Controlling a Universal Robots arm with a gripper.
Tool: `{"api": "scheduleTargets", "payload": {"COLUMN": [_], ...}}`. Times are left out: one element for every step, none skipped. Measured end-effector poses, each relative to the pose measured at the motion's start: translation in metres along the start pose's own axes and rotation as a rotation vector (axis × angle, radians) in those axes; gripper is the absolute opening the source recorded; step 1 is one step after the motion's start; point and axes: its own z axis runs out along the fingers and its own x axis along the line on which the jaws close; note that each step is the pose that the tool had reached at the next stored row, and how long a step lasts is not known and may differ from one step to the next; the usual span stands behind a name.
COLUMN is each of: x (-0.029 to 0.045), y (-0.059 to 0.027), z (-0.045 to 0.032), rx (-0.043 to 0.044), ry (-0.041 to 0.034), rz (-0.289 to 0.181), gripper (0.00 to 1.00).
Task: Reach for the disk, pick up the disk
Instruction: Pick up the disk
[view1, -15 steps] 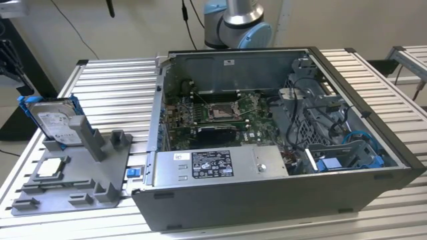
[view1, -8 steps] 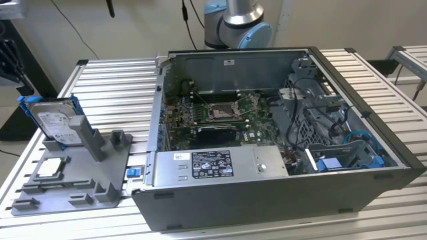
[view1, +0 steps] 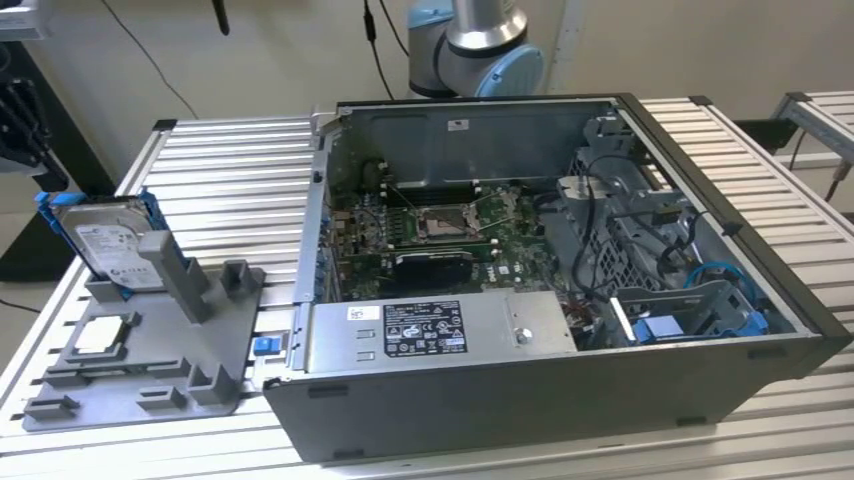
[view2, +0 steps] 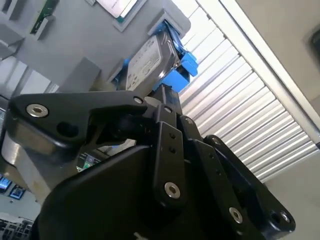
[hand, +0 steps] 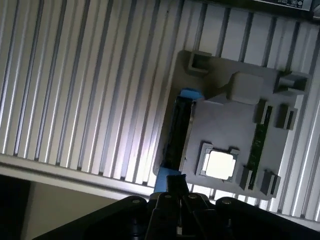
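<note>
One disk (view1: 110, 243), one chip (view1: 100, 338), one computer case (view1: 534, 400)

A ribbed silver aluminium table (view1: 220, 150) carries two things: a big open dark-grey metal computer case (view1: 534, 410) towards the exterior view's right, and just beside it, on the exterior view's left, a flat grey plastic holder tray (view1: 147, 355).

Even soft light, white glare on chip (hand: 220, 165)
</note>
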Motion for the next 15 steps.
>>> {"api": "scheduleTargets", "payload": {"x": [0.0000,0.0000,0.0000,0.0000,0.0000,0.0000,0.0000,0.0000,0.0000,0.0000,0.0000,0.0000,0.0000,0.0000,0.0000], "y": [0.0000,0.0000,0.0000,0.0000,0.0000,0.0000,0.0000,0.0000,0.0000,0.0000,0.0000,0.0000,0.0000,0.0000,0.0000], "z": [0.0000,0.0000,0.0000,0.0000,0.0000,0.0000,0.0000,0.0000,0.0000,0.0000,0.0000,0.0000,0.0000,0.0000,0.0000], "rx": [-0.0002,-0.0004,-0.0007,-0.0009,-0.0011,-0.0013,-0.0015,-0.0017,-0.0018,-0.0020,-0.0021,-0.0023,-0.0023,-0.0024,-0.0024], "ry": [-0.0004,-0.0008,-0.0011,-0.0015,-0.0019,-0.0023,-0.0026,-0.0029,-0.0032,-0.0035,-0.0037,-0.0039,-0.0042,-0.0043,-0.0044], "rz": [0.010,0.021,0.032,0.043,0.053,0.064,0.073,0.082,0.090,0.097,0.104,0.109,0.115,0.119,0.122], "gripper": [0.00,0.00,0.00,0.00,0.00,0.00,0.00,0.00,0.00,0.00,0.00,0.00,0.00,0.00,0.00]}}
